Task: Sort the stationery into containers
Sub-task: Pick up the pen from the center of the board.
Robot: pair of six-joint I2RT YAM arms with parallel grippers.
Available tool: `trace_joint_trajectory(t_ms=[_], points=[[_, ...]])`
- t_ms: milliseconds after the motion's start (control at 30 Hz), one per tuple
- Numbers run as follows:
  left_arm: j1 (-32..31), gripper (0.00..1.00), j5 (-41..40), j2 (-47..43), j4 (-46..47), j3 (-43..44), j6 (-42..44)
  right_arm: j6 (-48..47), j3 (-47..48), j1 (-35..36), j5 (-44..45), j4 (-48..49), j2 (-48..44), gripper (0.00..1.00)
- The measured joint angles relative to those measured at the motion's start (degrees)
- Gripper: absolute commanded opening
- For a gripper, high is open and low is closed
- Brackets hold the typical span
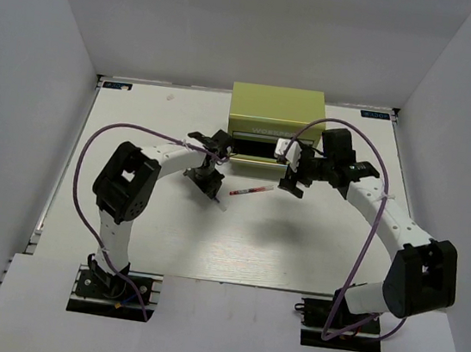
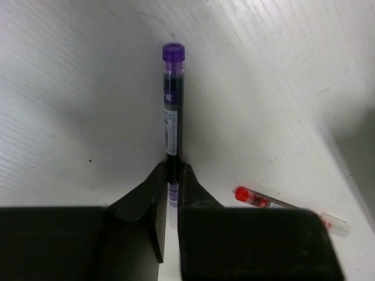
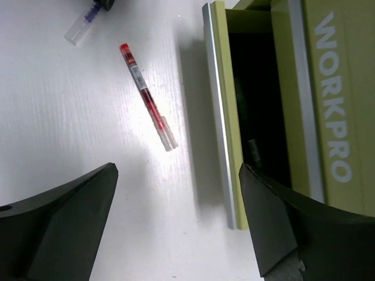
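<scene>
My left gripper (image 2: 171, 167) is shut on a dark thin pen with a purple end (image 2: 173, 99), low over the white table; in the top view it (image 1: 209, 181) sits left of the cabinet's front. A red-and-white pen (image 1: 251, 191) lies on the table between my grippers, and shows in the left wrist view (image 2: 275, 203) and the right wrist view (image 3: 146, 96). My right gripper (image 3: 177, 171) is open and empty, beside the open drawer (image 3: 220, 117) of the olive-green cabinet (image 1: 277, 112). Something dark (image 3: 253, 149) lies in the drawer. The other stationery is out of view.
The cabinet stands at the back middle of the white table (image 1: 126, 214). White walls enclose the table at the left, back and right. The clear end of the dark pen (image 3: 79, 29) shows at the top left of the right wrist view.
</scene>
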Motion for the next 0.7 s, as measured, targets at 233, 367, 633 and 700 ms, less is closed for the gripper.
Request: trace_joint_trajectory(t_ms=[233,367,633,700], points=[[-0.9,0.00,0.5,-7.7,10.7,-6.8,6.5,4.2,-5.3,0.0,0.5,2.8,-3.3,0.90],[-1.1,0.00,2.3,-14.8,21.6,-10.8,13.8,6.1,-8.2,0.0,1.4,4.2,-5.5,0.90],[-1.1,0.00,14.2,-21.2,49.4,-22.3,33.7,7.9,-10.0,-0.5,3.1,6.1,-7.3,0.90],[-1.1,0.00,18.3,-21.2,53.5,-23.6,40.4,8.2,-10.7,-0.8,3.3,6.9,-7.8,0.90]])
